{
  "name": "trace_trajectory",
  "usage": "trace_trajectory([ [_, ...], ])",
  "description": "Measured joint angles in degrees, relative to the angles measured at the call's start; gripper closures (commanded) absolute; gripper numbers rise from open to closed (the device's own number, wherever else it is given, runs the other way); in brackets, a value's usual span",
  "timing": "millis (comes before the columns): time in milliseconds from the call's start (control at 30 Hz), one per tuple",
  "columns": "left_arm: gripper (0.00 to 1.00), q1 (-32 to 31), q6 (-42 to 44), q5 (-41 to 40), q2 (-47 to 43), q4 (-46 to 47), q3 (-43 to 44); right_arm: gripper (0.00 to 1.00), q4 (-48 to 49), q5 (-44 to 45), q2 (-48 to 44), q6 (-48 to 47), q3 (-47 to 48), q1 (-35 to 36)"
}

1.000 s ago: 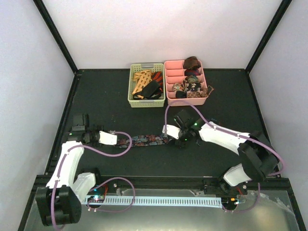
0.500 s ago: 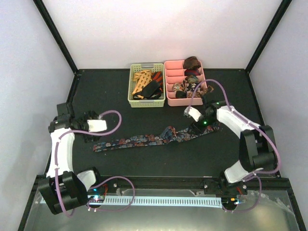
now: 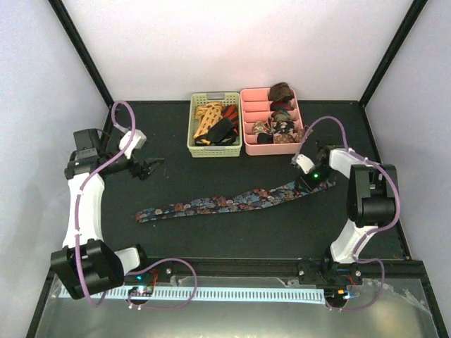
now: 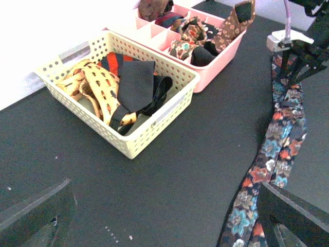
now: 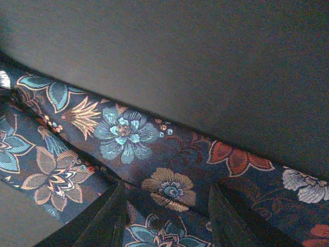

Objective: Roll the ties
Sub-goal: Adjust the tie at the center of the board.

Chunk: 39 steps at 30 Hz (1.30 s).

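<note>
A dark navy floral tie (image 3: 225, 202) lies stretched across the mat, running from low left up to the right. My right gripper (image 3: 313, 182) is down on its right end. In the right wrist view its two fingers stand apart, the flat tie (image 5: 123, 131) passing between and under them, so the right gripper (image 5: 167, 221) reads as open. My left gripper (image 3: 149, 167) hangs wide open, up and left of the tie and off it. In the left wrist view the left gripper (image 4: 164, 226) has only bare mat between its fingers, with the tie (image 4: 280, 149) to its right.
At the back, a pale green basket (image 3: 215, 148) holds an orange lattice tie (image 4: 92, 82), a black tie (image 4: 136, 85) and a red one (image 3: 229, 111). A pink divided tray (image 3: 273, 146) beside it holds several coiled ties (image 3: 282, 91). Walls close in left and right.
The left gripper let go of the tie, opened wide and swung back to the left. The right gripper moved right with the tie's end, drawing the tie out long, and its jaws narrowed.
</note>
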Motion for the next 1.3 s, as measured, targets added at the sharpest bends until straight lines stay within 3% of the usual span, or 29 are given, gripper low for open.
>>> trace_trajectory([
  [133, 0.01, -4.00, -5.86, -2.19, -0.48, 5.57, -0.83, 0.52, -1.01, 0.87, -1.75, -1.90, -1.81, -4.98],
  [367, 0.01, -14.67, -5.81, -10.88, -3.28, 8.61, -5.90, 0.51, -10.08, 3.56, -7.23, -4.94, -5.35, -11.54],
  [667, 0.01, -15.34, -8.02, -12.48, -3.10, 10.16, -7.52, 0.57, -14.29, -2.56, -11.98, -5.95, -4.81, -11.82],
  [967, 0.01, -15.47, -11.34, -11.19, -3.21, 12.33, -8.07, 0.52, -12.46, -4.26, -7.89, -4.28, -6.82, -8.11],
  [1067, 0.01, -15.58, -12.15, -10.91, -3.21, 12.98, -8.22, 0.58, -11.30, -3.32, -7.23, -3.80, -7.69, -6.93],
  [1167, 0.01, -15.58, -12.63, -10.73, -3.19, 13.38, -8.35, 0.78, -10.51, -2.54, -6.40, -3.30, -7.65, -6.54],
  [1300, 0.01, -15.58, -12.85, -10.75, -3.19, 13.75, -8.37, 0.98, -10.03, -1.84, -5.92, -2.97, -7.56, -6.51],
])
